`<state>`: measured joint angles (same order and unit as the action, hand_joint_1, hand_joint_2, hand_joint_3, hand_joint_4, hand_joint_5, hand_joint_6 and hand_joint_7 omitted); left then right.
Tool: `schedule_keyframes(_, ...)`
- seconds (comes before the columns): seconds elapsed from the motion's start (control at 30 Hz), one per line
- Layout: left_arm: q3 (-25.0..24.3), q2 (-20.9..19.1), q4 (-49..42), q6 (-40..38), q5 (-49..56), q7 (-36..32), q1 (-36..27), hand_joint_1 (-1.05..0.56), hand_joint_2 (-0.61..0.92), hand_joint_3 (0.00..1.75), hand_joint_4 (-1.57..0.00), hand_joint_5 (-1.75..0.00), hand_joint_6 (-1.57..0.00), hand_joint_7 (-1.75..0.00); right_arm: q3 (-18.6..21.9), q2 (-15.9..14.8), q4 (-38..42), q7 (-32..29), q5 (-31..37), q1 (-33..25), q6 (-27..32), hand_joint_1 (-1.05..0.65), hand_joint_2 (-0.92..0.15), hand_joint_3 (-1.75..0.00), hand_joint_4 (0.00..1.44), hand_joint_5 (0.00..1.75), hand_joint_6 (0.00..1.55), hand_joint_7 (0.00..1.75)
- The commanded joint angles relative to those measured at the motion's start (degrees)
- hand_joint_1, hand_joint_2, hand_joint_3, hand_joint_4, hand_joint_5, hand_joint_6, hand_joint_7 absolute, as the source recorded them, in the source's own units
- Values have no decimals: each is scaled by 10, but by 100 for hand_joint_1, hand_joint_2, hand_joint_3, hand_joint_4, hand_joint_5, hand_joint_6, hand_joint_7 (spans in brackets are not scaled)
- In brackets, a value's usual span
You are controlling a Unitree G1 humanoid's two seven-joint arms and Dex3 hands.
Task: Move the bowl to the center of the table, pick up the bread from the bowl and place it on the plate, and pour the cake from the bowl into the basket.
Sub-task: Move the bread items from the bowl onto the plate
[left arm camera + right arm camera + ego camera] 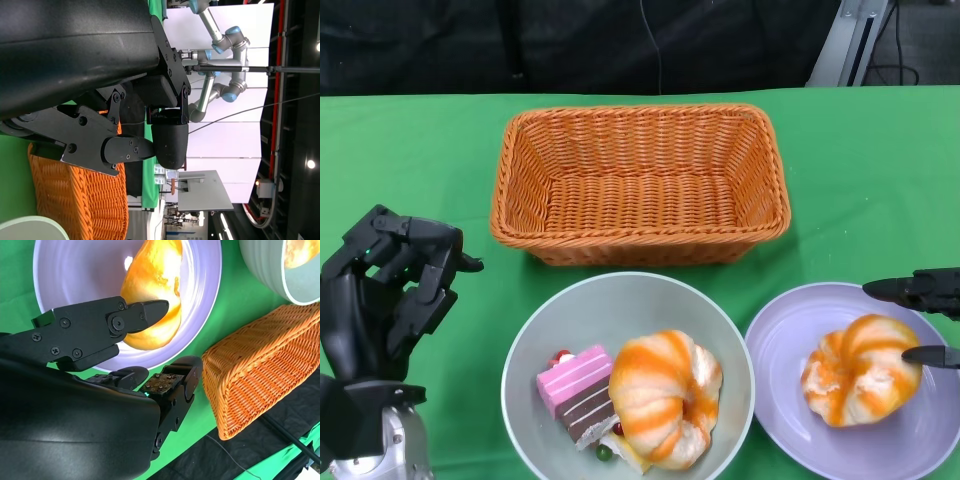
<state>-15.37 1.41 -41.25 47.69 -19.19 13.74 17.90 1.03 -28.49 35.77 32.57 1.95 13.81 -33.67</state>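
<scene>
The grey-green bowl (pixel 620 305) sits near the front middle of the green table. It holds an orange swirled bread (pixel 665 395) and a pink and brown cake slice (pixel 578 392). To its right, a second orange bread (pixel 855 368) lies on the lilac plate (pixel 785 340). My right hand (pixel 932 298) comes in from the right edge with its fingers spread beside that bread. In the right wrist view one fingertip (pixel 147 312) lies over the bread (pixel 155 285), while the thumb stands apart from it. My left hand (pixel 385 295) hovers left of the bowl, fingers loosely bent and holding nothing.
The orange wicker basket (pixel 640 112) stands behind the bowl with nothing in it, and it also shows in the right wrist view (pixel 265 370). Small bits of fruit lie beside the cake in the bowl. Green cloth covers the whole table.
</scene>
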Motion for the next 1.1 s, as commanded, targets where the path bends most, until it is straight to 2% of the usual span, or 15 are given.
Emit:
schedule_keyframes(0.03,-4,-3,6,0,-2,6,-3,-15,90,36,-80,-144,-90,-103,-1,-18,-7,9,-1,-6,6,-25,-92,-2,58,0,51,0)
schedule_keyframes(0.17,-3,-2,10,-1,-5,11,-5,-17,91,33,-78,-147,-89,-104,1,-20,-8,18,-7,-6,8,-29,-92,-3,55,0,48,0)
schedule_keyframes(0.47,-6,-2,9,-3,0,7,-4,-15,92,32,-80,-144,-88,-105,-4,-41,-15,45,-2,2,31,-24,-91,-1,47,0,40,0)
schedule_keyframes(0.73,-7,-3,6,-2,3,5,-3,-15,92,32,-80,-144,-88,-105,15,-42,-9,113,-66,6,54,-51,-92,-14,39,0,33,0)
schedule_keyframes(0.97,-8,-2,-1,4,14,0,-1,-15,92,33,-80,-144,-89,-105,25,-41,-14,128,-81,6,56,-71,-92,-20,39,0,33,0)
schedule_keyframes(1.1,-9,-1,-4,5,12,7,0,-17,92,32,-79,-143,-88,-105,44,-12,-10,125,-115,4,41,-77,-92,-19,44,3,36,1)
